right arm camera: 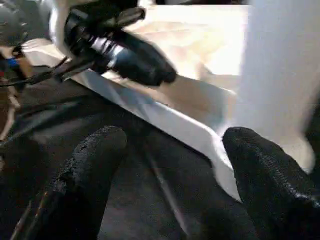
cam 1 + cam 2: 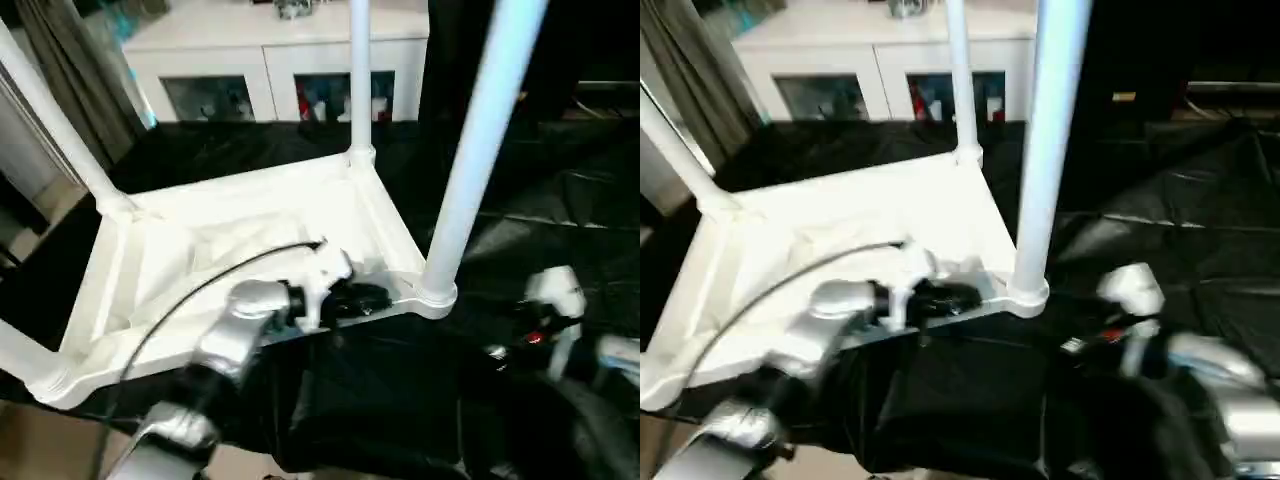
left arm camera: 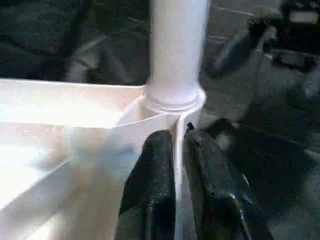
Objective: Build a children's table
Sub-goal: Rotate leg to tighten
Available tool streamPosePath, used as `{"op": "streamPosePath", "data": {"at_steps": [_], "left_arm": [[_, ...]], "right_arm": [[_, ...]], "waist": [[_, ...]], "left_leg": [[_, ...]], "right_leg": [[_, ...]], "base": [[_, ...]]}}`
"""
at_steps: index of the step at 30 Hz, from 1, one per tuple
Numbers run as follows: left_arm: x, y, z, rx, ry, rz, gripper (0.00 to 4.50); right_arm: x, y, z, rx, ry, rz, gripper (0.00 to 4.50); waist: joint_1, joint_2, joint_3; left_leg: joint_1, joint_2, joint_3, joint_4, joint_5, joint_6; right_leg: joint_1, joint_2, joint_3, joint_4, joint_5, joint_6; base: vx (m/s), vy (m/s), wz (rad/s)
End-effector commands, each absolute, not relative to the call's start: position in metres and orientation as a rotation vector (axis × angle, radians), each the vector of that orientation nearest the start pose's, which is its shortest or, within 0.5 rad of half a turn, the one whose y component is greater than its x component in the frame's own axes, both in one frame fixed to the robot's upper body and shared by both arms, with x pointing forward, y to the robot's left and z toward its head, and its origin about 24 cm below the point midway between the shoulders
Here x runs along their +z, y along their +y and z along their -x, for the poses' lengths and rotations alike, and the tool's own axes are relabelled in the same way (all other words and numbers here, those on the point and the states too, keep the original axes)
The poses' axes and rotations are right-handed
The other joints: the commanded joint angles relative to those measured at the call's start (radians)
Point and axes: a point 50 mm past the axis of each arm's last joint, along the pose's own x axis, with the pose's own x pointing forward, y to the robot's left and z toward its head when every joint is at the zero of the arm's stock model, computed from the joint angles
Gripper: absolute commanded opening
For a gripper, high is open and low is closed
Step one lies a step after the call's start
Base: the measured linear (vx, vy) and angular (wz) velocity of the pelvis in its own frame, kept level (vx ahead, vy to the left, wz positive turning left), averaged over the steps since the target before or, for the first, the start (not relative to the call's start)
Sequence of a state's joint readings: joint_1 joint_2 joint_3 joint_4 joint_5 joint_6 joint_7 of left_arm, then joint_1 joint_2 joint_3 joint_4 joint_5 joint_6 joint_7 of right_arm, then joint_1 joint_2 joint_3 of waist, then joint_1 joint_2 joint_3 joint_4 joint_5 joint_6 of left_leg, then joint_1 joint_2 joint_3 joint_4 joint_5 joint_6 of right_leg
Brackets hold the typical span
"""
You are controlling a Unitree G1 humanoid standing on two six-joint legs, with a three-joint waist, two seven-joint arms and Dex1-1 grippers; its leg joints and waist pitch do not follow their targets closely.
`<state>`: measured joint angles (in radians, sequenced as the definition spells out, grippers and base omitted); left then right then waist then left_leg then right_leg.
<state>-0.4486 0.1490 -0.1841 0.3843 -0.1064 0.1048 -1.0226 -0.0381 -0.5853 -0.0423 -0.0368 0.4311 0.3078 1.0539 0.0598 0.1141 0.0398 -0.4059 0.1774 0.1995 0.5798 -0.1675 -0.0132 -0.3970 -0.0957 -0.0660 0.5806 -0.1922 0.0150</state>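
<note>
Head views soft w/ motion blur; white children's table (image 2: pixel 250 240) glares, esp. in wrist views. Black cloth (image 2: pixel 560 200) dim, faint sheen. Near fingers (image 1: pixel 90 170) out of focus.

The children's table (image 2: pixel 250 240) lies upside down, and each of its upright legs is cut off. The near-right leg (image 2: pixel 480 140) runs out of the top edge at about one o'clock, the far leg (image 2: pixel 360 75) at twelve, and the left leg (image 2: pixel 50 110) leaves at ten. The stub at eight o'clock (image 2: pixel 20 355) is clipped by the left edge.

The left gripper (image 3: pixel 179 165) straddles the table's thin rim, which hides its inner pads.

The right gripper (image 1: pixel 175 185) is smeared by blur in the head views, and its finger bases fall below the wrist picture's six o'clock edge.

The white cabinet's (image 2: pixel 270 60) contents behind glass are too blurred to identify.
</note>
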Motion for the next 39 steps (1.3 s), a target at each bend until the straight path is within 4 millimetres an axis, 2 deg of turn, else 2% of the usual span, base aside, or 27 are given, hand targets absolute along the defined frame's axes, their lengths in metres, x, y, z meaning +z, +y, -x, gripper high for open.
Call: {"op": "streamPosePath", "data": {"at_steps": [1,2,3,4,5,6,7,8,10,11,12,13,14,15,16,19,20,21,22,23,27,30,31,32,34,35,39], "left_arm": [[0.071,0.099,-0.291,-1.204,0.124,-0.056,1.03],[0.074,0.106,-0.286,-1.188,0.125,-0.045,1.31],[0.076,0.117,-0.280,-1.167,0.136,-0.048,1.31],[0.077,0.127,-0.273,-1.152,0.155,-0.050,1.40],[0.077,0.139,-0.263,-1.141,0.183,-0.050,1.44],[0.077,0.139,-0.263,-1.141,0.183,-0.050,1.44],[0.076,0.155,-0.246,-1.133,0.241,-0.042,1.51],[0.076,0.159,-0.241,-1.132,0.262,-0.037,1.66],[0.075,0.165,-0.233,-1.128,0.292,-0.033,1.83],[0.073,0.176,-0.220,-1.105,0.341,-0.022,1.87],[0.072,0.180,-0.216,-1.095,0.359,-0.017,1.87],[0.070,0.198,-0.196,-1.031,0.432,-0.004,1.96],[0.070,0.198,-0.196,-1.031,0.432,-0.004,1.96],[0.069,0.204,-0.189,-1.003,0.453,-0.003,2.22],[0.067,0.213,-0.182,-0.942,0.472,-0.011,2.26],[0.064,0.222,-0.178,-0.842,0.478,-0.041,2.44],[0.062,0.226,-0.176,-0.796,0.480,-0.054,2.61],[0.061,0.229,-0.174,-0.766,0.483,-0.061,2.70],[0.059,0.232,-0.174,-0.722,0.483,-0.081,2.70],[0.058,0.233,-0.175,-0.707,0.481,-0.086,2.70],[0.054,0.246,-0.179,-0.550,0.455,-0.134,3.13],[0.053,0.248,-0.180,-0.525,0.446,-0.137,3.25],[0.053,0.248,-0.180,-0.523,0.444,-0.138,3.53],[0.052,0.249,-0.181,-0.515,0.440,-0.141,3.57],[0.051,0.248,-0.182,-0.498,0.427,-0.142,3.64],[0.048,0.248,-0.184,-0.485,0.415,-0.145,3.79],[0.047,0.247,-0.185,-0.477,0.406,-0.146,4.05]], "right_arm": [[0.068,-0.198,-0.236,1.061,0.259,-0.002,3.64],[0.067,-0.192,-0.237,1.072,0.253,-0.010,3.64],[0.066,-0.183,-0.239,1.085,0.244,-0.021,3.64],[0.064,-0.177,-0.243,1.081,0.230,-0.024,3.64],[0.062,-0.170,-0.247,1.065,0.219,-0.035,3.64],[0.062,-0.170,-0.247,1.065,0.219,-0.035,3.64],[0.059,-0.160,-0.256,1.012,0.199,-0.046,3.64],[0.059,-0.158,-0.259,0.994,0.196,-0.051,3.64],[0.058,-0.154,-0.262,0.972,0.191,-0.056,3.64],[0.056,-0.147,-0.269,0.926,0.180,-0.063,3.64],[0.055,-0.145,-0.271,0.907,0.176,-0.066,3.64],[0.053,-0.135,-0.285,0.789,0.152,-0.080,3.64],[0.053,-0.135,-0.285,0.789,0.152,-0.080,3.64],[0.052,-0.132,-0.290,0.735,0.143,-0.086,3.64],[0.050,-0.127,-0.296,0.667,0.140,-0.155,3.64],[0.050,-0.124,-0.304,0.570,0.126,-0.217,3.64],[0.051,-0.124,-0.309,0.499,0.115,-0.251,3.64],[0.051,-0.125,-0.313,0.451,0.109,-0.274,3.64],[0.050,-0.127,-0.317,0.397,0.106,-0.308,3.64],[0.050,-0.128,-0.319,0.378,0.104,-0.315,3.64],[0.050,-0.151,-0.339,0.154,0.088,-0.379,3.64],[0.052,-0.162,-0.345,0.095,0.075,-0.375,3.64],[0.053,-0.164,-0.346,0.087,0.071,-0.373,3.64],[0.054,-0.170,-0.348,0.069,0.067,-0.368,3.64],[0.057,-0.184,-0.352,0.034,0.056,-0.338,3.64],[0.061,-0.200,-0.355,-0.003,0.043,-0.297,3.64],[0.063,-0.210,-0.357,-0.030,0.036,-0.271,3.64]], "waist": [[-0.003,-0.044,-0.048],[-0.002,-0.042,-0.049],[-0.001,-0.048,-0.050],[-0.001,-0.044,-0.042],[-0.007,-0.047,-0.038],[-0.009,-0.046,-0.032],[-0.008,-0.049,-0.025],[-0.011,-0.047,-0.022],[-0.007,-0.047,-0.016],[-0.005,-0.049,-0.011],[-0.005,-0.049,-0.011],[-0.016,-0.055,-0.010],[-0.026,-0.054,-0.008],[-0.028,-0.055,-0.006],[-0.031,-0.052,0.001],[-0.023,-0.052,0.005],[-0.023,-0.051,0.004],[-0.026,-0.054,0.005],[-0.025,-0.053,0.003],[-0.027,-0.053,0.004],[-0.027,-0.050,-0.002],[-0.020,-0.052,-0.010],[-0.019,-0.053,-0.011],[-0.014,-0.056,-0.017],[-0.006,-0.054,-0.019],[-0.005,-0.055,-0.022],[-0.001,-0.058,-0.022]], "left_leg": [[0.009,0.058,-0.030,-0.064,-0.139,0.176],[0.015,0.055,-0.028,-0.061,-0.150,0.170],[0.019,0.059,-0.031,-0.062,-0.160,0.153],[0.021,0.060,-0.030,-0.069,-0.184,0.136],[0.021,0.061,-0.031,-0.073,-0.203,0.113],[0.020,0.060,-0.031,-0.078,-0.214,0.107],[0.031,0.062,-0.029,-0.081,-0.243,0.080],[0.028,0.060,-0.029,-0.087,-0.261,0.059],[0.045,0.062,-0.025,-0.089,-0.303,0.029],[0.039,0.061,-0.025,-0.093,-0.310,0.013],[0.039,0.061,-0.025,-0.093,-0.310,0.013],[0.030,0.058,-0.027,-0.097,-0.304,-0.002],[0.024,0.056,-0.028,-0.100,-0.306,-0.004],[0.037,0.056,-0.025,-0.099,-0.333,-0.012],[0.037,0.055,-0.025,-0.101,-0.356,-0.018],[0.049,0.058,-0.025,-0.104,-0.389,-0.044],[0.047,0.058,-0.026,-0.104,-0.383,-0.047],[0.037,0.056,-0.030,-0.108,-0.373,-0.050],[0.047,0.056,-0.027,-0.105,-0.367,-0.052],[0.043,0.055,-0.028,-0.105,-0.362,-0.051],[0.046,0.050,-0.023,-0.099,-0.337,-0.048],[0.046,0.049,-0.019,-0.091,-0.292,-0.031],[0.046,0.049,-0.018,-0.089,-0.279,-0.024],[0.046,0.048,-0.017,-0.084,-0.249,-0.010],[0.046,0.048,-0.015,-0.079,-0.210,0.010],[0.047,0.048,-0.015,-0.077,-0.206,0.013],[0.043,0.047,-0.014,-0.073,-0.214,0.018]], "right_leg": [[0.037,-0.056,0.028,-0.062,-0.195,-0.216],[0.033,-0.052,0.027,-0.064,-0.210,-0.211],[0.034,-0.057,0.031,-0.058,-0.207,-0.220],[0.027,-0.052,0.032,-0.063,-0.243,-0.214],[0.026,-0.051,0.034,-0.060,-0.248,-0.215],[0.025,-0.048,0.035,-0.066,-0.262,-0.208],[0.015,-0.044,0.038,-0.069,-0.274,-0.208],[0.018,-0.043,0.039,-0.066,-0.278,-0.210],[0.007,-0.038,0.045,-0.072,-0.277,-0.207],[0.010,-0.040,0.048,-0.069,-0.261,-0.211],[0.010,-0.040,0.048,-0.069,-0.261,-0.211],[0.013,-0.043,0.047,-0.058,-0.235,-0.213],[0.015,-0.042,0.047,-0.057,-0.234,-0.214],[0.009,-0.039,0.049,-0.064,-0.261,-0.207],[0.007,-0.040,0.053,-0.069,-0.283,-0.206],[0.000,-0.035,0.058,-0.070,-0.277,-0.188],[0.000,-0.036,0.059,-0.066,-0.259,-0.189],[0.009,-0.037,0.059,-0.063,-0.248,-0.182],[0.002,-0.033,0.062,-0.063,-0.226,-0.178],[0.005,-0.034,0.063,-0.060,-0.213,-0.183],[0.008,-0.033,0.063,-0.057,-0.164,-0.192],[0.014,-0.034,0.062,-0.051,-0.112,-0.203],[0.015,-0.034,0.061,-0.050,-0.100,-0.205],[0.020,-0.033,0.060,-0.047,-0.075,-0.207],[0.021,-0.031,0.058,-0.042,-0.042,-0.216],[0.022,-0.031,0.057,-0.041,-0.039,-0.219],[0.024,-0.033,0.056,-0.041,-0.062,-0.229]], "base": [[0.000,0.000,0.00],[0.000,0.000,0.00],[0.000,0.000,0.00],[0.000,0.000,0.00],[0.000,0.000,0.00],[0.000,0.000,0.00],[0.000,0.000,0.00],[0.000,0.000,0.00],[0.000,0.000,0.00],[0.000,0.000,0.00],[0.000,0.000,0.00],[0.000,0.000,0.00],[0.000,0.000,0.00],[0.000,0.000,0.00],[0.000,0.000,0.00],[0.000,0.000,0.00],[0.000,0.000,0.00],[0.000,0.000,0.00],[0.000,0.000,0.00],[0.000,0.000,0.00],[0.000,0.000,0.00],[0.000,0.000,0.00],[0.000,0.000,0.00],[0.000,0.000,0.00],[0.000,0.000,0.00],[0.000,0.000,0.00],[0.000,0.000,0.00]]}}
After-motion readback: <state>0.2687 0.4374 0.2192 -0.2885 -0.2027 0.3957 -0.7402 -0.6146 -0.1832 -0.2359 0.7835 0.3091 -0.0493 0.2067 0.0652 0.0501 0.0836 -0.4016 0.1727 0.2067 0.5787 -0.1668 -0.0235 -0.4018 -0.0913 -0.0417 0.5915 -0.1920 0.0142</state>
